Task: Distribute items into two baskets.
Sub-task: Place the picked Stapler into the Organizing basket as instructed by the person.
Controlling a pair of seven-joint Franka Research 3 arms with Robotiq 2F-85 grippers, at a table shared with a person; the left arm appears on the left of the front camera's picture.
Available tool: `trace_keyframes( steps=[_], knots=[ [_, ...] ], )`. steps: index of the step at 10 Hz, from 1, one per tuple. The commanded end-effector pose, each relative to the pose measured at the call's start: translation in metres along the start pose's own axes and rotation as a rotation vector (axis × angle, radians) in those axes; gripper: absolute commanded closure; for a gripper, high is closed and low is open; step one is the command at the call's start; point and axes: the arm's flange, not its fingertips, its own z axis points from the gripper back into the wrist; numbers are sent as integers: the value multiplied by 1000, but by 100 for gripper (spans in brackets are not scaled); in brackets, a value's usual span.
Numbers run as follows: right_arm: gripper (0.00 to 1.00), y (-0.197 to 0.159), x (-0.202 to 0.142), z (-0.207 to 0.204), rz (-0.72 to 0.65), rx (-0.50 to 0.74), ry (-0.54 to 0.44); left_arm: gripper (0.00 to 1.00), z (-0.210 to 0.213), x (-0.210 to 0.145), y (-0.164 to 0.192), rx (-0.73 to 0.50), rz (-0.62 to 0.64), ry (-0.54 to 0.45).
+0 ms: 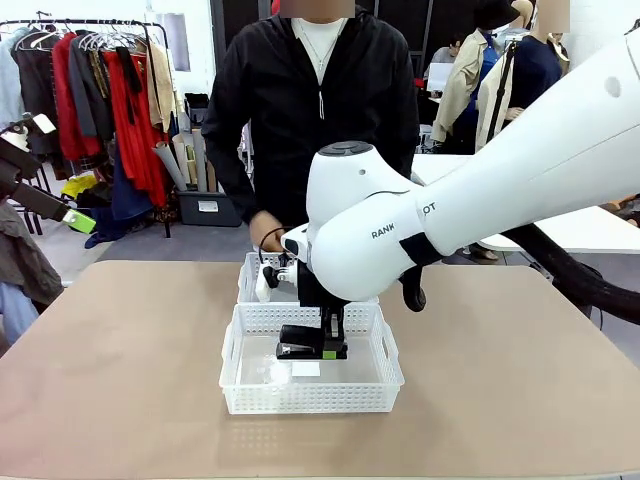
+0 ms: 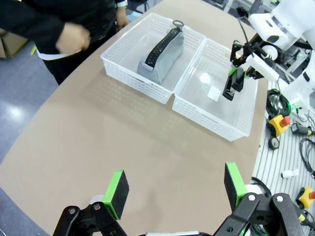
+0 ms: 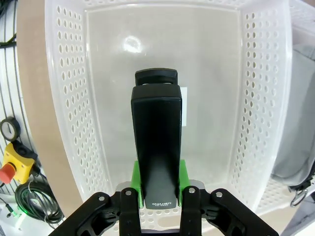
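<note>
In the front view the right arm reaches across the middle and its right gripper (image 1: 322,345) hangs inside the near basket (image 1: 312,398), pinching the black stapler (image 1: 305,346), which lies level just above the basket floor. Whether the stapler touches the floor I cannot tell. The far basket (image 1: 250,275) sits directly behind, touching or almost touching the near one, and a person's hand (image 1: 266,231) hovers at its far left edge. A small white label (image 1: 305,369) lies on the near basket's floor under the stapler.

In the left wrist view the left gripper (image 2: 176,189) hovers over bare table (image 2: 88,128) with its green pads (image 2: 117,187) spread wide and nothing between them, well apart from both baskets. The grey waist bag (image 2: 160,56) lies in the far basket (image 2: 118,66), so that item looks already placed. The right gripper (image 2: 232,83) stands in the other basket (image 2: 216,123) with the stapler.

In the right wrist view the green pads (image 3: 139,182) press on the rear end of the stapler (image 3: 156,147), whose length points away over the translucent floor.

The risk, as I judge it, is release from a height: the grip is only at one end, so the stapler may tip, bounce or spring open. Descending too far could press it into the thin plastic floor and shove the basket against its neighbour
</note>
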Motion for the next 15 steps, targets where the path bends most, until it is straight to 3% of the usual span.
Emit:
trace_keyframes(
  steps=[1, 6, 7, 8, 12, 13, 15],
  knots=[
    [100, -4, -5, -9, 38, -20, -13, 0, 3, 1, 1, 2, 1, -1],
    [100, -7, -8, -28, 36, 21, -21, 0, 3, 1, 1, 2, 1, -1],
    [96, -8, -8, -31, 34, 28, -20, 0, 3, 1, 1, 2, 1, -1],
    [86, -8, -8, -33, 34, 32, -17, 0, 3, 1, 1, 2, 1, -1],
    [8, -10, -15, -26, 10, 24, -28, 0, 3, 1, 1, 2, 1, -1],
    [0, -9, -18, -25, 2, 25, -37, 0, 3, 1, 1, 2, 1, -1],
    [0, -7, -26, -13, -20, 12, -48, 0, 3, 1, 1, 2, 1, -1]
  ],
)
